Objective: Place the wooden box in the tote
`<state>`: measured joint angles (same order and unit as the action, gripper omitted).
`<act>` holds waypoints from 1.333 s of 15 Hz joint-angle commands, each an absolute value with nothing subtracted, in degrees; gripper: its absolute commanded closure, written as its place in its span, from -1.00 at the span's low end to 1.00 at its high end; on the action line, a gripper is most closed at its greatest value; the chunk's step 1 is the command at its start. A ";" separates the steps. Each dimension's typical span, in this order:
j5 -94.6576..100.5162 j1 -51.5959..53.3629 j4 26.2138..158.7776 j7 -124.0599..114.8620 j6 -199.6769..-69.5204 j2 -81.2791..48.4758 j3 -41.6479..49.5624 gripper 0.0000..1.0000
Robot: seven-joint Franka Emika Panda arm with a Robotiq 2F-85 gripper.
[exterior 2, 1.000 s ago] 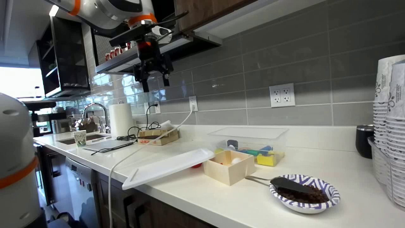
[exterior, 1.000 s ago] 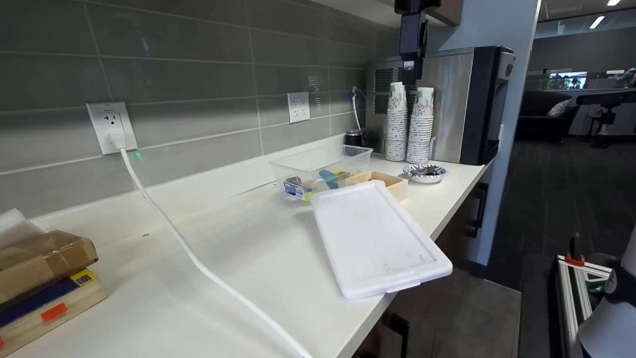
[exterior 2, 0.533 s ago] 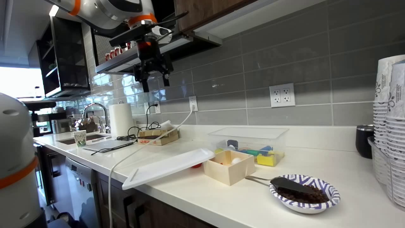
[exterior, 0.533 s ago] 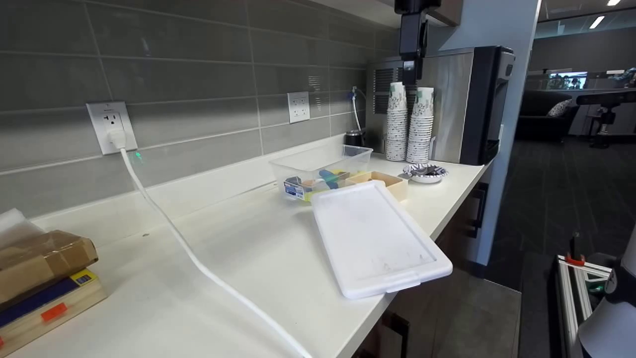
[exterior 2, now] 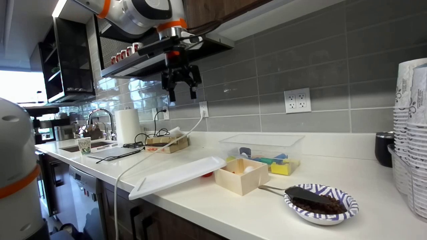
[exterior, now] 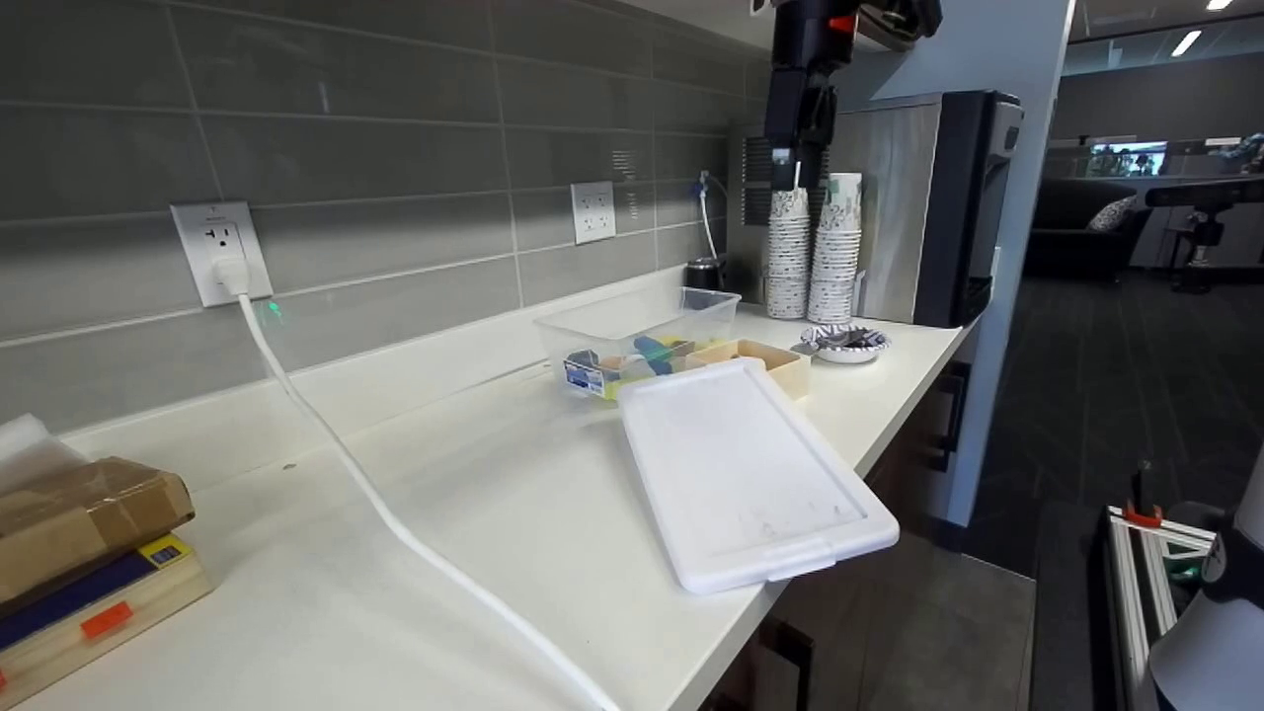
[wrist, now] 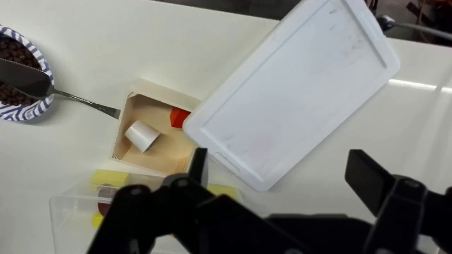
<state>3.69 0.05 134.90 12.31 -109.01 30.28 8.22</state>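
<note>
Gripper (exterior 2: 182, 96): fingers spread wide, holding nothing, well above the table (exterior 2: 333, 170).
Wooden box (exterior 2: 242, 182): on the table just beside the clear tote (exterior: 612, 346), not yet in it.
Box handling: likely light, stiff and not slippery; the white cup-like piece (wrist: 142, 135) and red piece (wrist: 179, 117) inside may slide if it tilts.
Box wall: probably best pinched away from the lid (wrist: 293, 91), 1 finger inside, minding the spatula (wrist: 28, 79).
Lid: slants in an exterior view, with a red item (exterior 2: 207, 174) beneath, hidden in the wrist view, which shows the lid's corner overlapping the box.
</note>
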 commanded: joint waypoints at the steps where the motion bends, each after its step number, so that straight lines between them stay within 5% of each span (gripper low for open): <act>1: -1.56 -1.67 130.58 15.32 -113.67 22.50 13.09 -1.00; 8: -13.83 -4.93 126.12 21.15 -122.08 8.55 18.96 -1.00; 20: -14.31 -13.15 119.08 18.25 -127.34 -12.13 15.78 -1.00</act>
